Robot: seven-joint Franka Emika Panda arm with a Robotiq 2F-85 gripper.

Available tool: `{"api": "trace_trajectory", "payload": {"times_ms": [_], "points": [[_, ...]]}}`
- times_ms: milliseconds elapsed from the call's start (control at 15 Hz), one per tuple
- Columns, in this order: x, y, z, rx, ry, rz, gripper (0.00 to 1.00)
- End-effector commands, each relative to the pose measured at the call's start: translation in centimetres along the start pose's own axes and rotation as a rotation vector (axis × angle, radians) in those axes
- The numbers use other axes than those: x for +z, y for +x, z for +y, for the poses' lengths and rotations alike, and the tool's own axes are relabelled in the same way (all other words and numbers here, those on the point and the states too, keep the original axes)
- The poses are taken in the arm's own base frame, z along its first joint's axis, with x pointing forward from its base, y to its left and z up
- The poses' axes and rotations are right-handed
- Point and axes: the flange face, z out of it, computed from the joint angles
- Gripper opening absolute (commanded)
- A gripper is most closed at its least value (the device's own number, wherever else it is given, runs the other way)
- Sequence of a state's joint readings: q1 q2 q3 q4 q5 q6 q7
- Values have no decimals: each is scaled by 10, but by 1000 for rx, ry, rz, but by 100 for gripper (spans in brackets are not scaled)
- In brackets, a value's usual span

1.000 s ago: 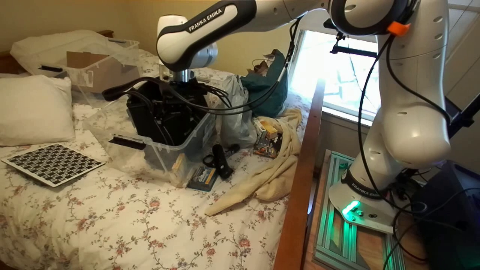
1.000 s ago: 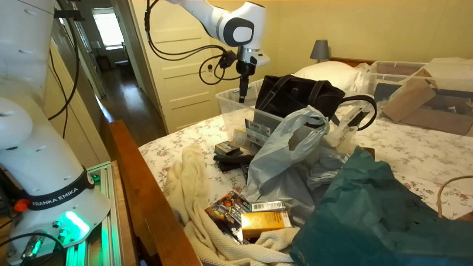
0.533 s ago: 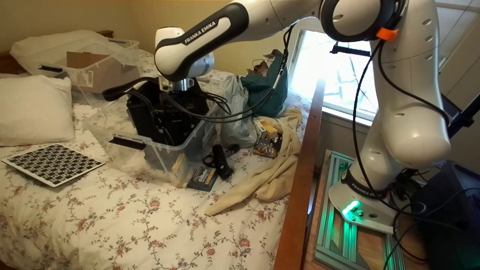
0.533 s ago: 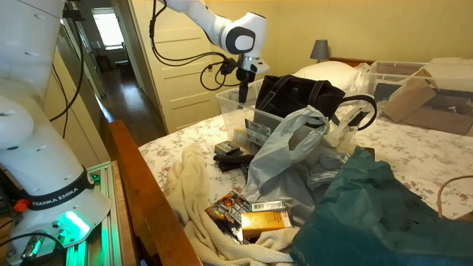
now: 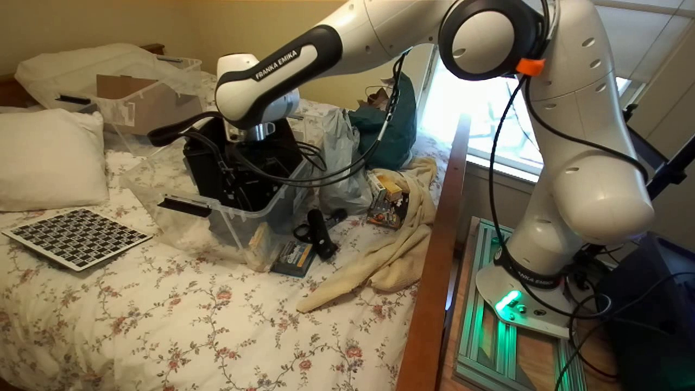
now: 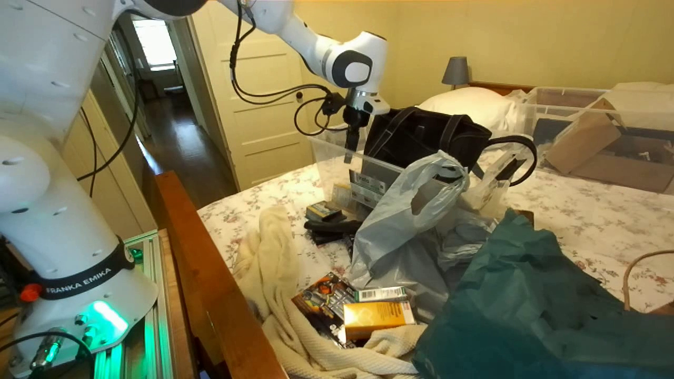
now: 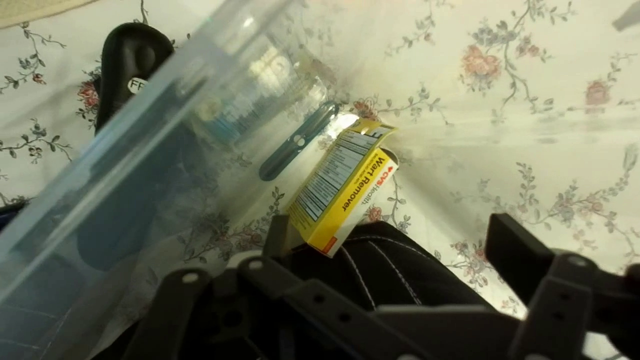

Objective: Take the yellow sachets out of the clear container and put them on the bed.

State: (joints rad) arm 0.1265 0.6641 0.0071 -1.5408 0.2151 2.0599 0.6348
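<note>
Pale yellow walls [image 6: 553, 47] are rising behind a bed [image 5: 228, 342] with a flowered white cover.
On it a big clear container [image 5: 239, 214] is standing, with a black bag [image 6: 405, 139] filling part of it and poking up past the rim. Beside the container a grey plastic bag [image 6: 387, 231] is slumping, and near that a cream cloth [image 5: 402, 258] is lying crumpled. My tool [image 7: 390, 237] is hanging point-down over the inside of the container, next to the black bag, and I am holding its fingers [image 7: 515, 250] wide apart. Smallest of all, the yellow sachet [image 7: 340, 185], looking like a little box printed "Wart Remover", is lying inside the clear container by the black bag. One finger is showing right beside its lower end in the wrist view; whether they are touching, I cannot tell.
</note>
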Motion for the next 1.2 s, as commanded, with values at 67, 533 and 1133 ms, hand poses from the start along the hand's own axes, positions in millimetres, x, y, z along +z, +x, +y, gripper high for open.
{"api": "trace_trajectory", "payload": {"times_ms": [67,533,1133], "points": [[17,10,-12,13,-72,-30,100],[43,16,-18,7,-142,-91,100],[75,25,-25,83,-160,-118,100]]}}
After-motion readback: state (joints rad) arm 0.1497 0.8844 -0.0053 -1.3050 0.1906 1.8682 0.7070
